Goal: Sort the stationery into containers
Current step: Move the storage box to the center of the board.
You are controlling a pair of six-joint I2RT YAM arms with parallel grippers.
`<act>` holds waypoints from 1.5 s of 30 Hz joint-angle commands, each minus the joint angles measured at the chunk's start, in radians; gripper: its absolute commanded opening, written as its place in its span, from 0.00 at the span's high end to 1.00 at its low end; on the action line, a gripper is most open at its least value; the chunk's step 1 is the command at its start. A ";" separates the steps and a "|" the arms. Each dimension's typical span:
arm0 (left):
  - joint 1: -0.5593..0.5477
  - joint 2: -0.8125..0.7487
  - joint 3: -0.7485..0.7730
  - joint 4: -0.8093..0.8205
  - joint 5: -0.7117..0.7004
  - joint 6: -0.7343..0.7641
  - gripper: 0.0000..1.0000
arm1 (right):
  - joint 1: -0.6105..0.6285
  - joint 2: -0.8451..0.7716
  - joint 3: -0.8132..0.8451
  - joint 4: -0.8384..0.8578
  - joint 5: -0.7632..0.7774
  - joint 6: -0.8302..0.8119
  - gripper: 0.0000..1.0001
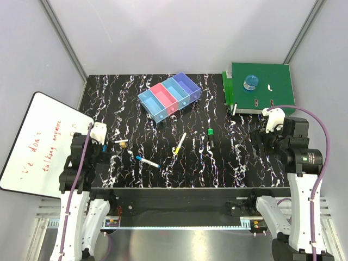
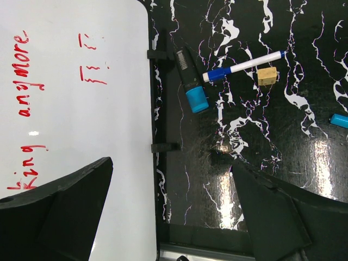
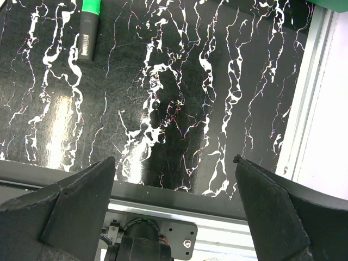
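Note:
The four joined bins (image 1: 168, 97), light blue, pink, light blue and purple, stand at the back middle of the table. A green-capped dark marker (image 1: 210, 136) (image 3: 88, 27), a yellow-and-white pen (image 1: 179, 143) and a blue-capped white marker (image 1: 147, 161) lie mid-table. By my left gripper (image 1: 102, 142) (image 2: 171, 163) lie a blue-capped dark marker (image 2: 190, 81), a blue-and-white pen (image 2: 244, 64) and a small tan piece (image 2: 267, 75). A round blue object (image 1: 250, 82) and a small white stick (image 1: 270, 87) rest on the green folder (image 1: 272, 73). My right gripper (image 1: 262, 133) (image 3: 175, 159) is open and empty, as is the left.
A whiteboard with red writing (image 1: 43, 141) (image 2: 70, 109) leans at the table's left edge, under my left gripper's left finger. The green folder lies at the back right corner. Grey walls close in the back and sides. The table's near edge (image 3: 179, 193) runs below my right gripper.

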 commanded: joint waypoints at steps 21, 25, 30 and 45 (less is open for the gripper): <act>0.002 0.164 0.161 0.056 0.248 0.260 0.01 | -0.001 0.241 0.193 -0.062 -0.242 -0.150 0.00; 0.002 0.301 0.255 0.062 0.246 0.221 0.01 | -0.001 0.362 0.251 -0.011 -0.269 -0.141 0.00; 0.004 0.392 0.301 0.102 0.263 0.178 0.01 | 0.045 0.522 0.360 0.068 -0.266 -0.135 0.03; 0.002 0.499 0.333 0.182 0.291 0.163 0.01 | 0.283 1.276 1.084 0.188 -0.043 -0.031 0.03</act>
